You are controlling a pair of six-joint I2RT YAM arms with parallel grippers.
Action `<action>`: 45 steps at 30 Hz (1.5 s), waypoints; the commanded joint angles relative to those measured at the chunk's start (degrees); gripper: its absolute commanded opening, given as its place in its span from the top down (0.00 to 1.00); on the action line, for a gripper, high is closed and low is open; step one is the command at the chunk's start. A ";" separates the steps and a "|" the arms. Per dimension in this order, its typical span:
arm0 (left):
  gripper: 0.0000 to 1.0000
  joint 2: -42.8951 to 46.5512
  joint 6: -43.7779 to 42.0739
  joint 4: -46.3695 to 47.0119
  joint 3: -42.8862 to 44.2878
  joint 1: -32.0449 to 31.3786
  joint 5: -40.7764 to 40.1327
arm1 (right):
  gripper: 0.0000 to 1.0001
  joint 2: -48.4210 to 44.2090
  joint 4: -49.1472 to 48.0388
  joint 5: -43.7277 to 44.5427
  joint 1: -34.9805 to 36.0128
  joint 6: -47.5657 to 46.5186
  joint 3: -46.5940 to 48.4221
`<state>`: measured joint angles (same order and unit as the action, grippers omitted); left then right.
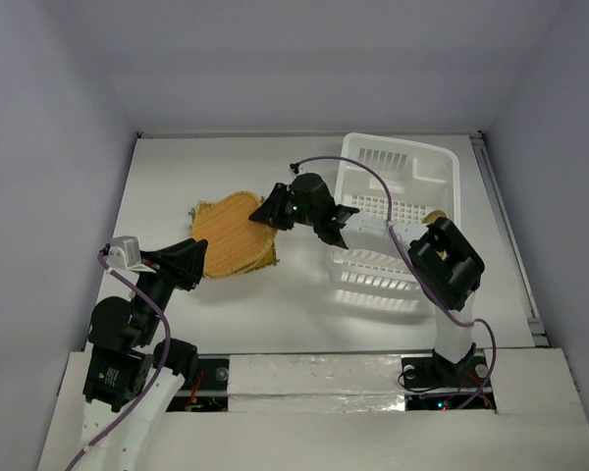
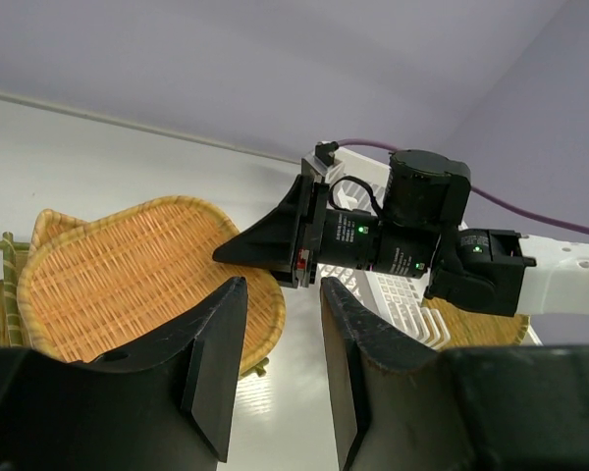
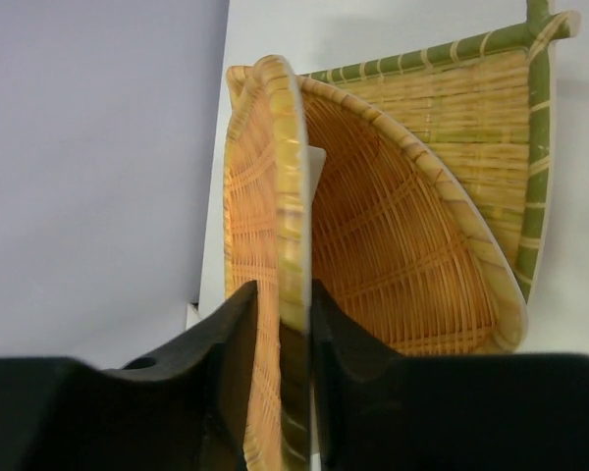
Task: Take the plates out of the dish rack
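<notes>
- Right gripper [image 3: 285,304]: both fingers [image 3: 231,363] are closed on the rim of an orange woven plate [image 3: 265,196], one pad on each face.
- Just past the fingertips, the gripped plate sits over the other plates [image 3: 393,235], with a green-edged square plate [image 3: 471,98] at the bottom. The views do not confirm whether the gripped plate has settled onto them.
- Left gripper [image 2: 282,294]: jaws apart and holding nothing, aimed at the near side of the same pile.
- Step in hand, as judged: setting an unloaded plate on the pile.
- Next move: part the right fingers and withdraw along the rim line, so the plate is not dragged off.
- Behind the right fingers stands the dish rack [image 1: 412,167]. A tan woven piece [image 1: 434,217] at its far side is probably another plate to fetch.
</notes>
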<state>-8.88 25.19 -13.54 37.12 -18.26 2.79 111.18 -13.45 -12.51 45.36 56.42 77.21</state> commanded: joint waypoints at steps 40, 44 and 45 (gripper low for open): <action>0.67 1.85 0.03 2.64 0.58 0.24 0.90 | 0.00 12.22 47.72 39.75 8.86 -24.69 31.32; 0.67 2.03 -0.05 2.55 0.58 0.24 0.90 | 0.00 13.80 50.80 45.19 10.01 -25.75 34.40; 0.67 2.03 -0.05 2.64 0.58 0.24 0.90 | 0.00 13.81 50.81 45.38 10.01 -25.75 35.02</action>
<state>-7.60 25.19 -13.52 37.12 -18.24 3.01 124.16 31.44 24.88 55.24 33.12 108.62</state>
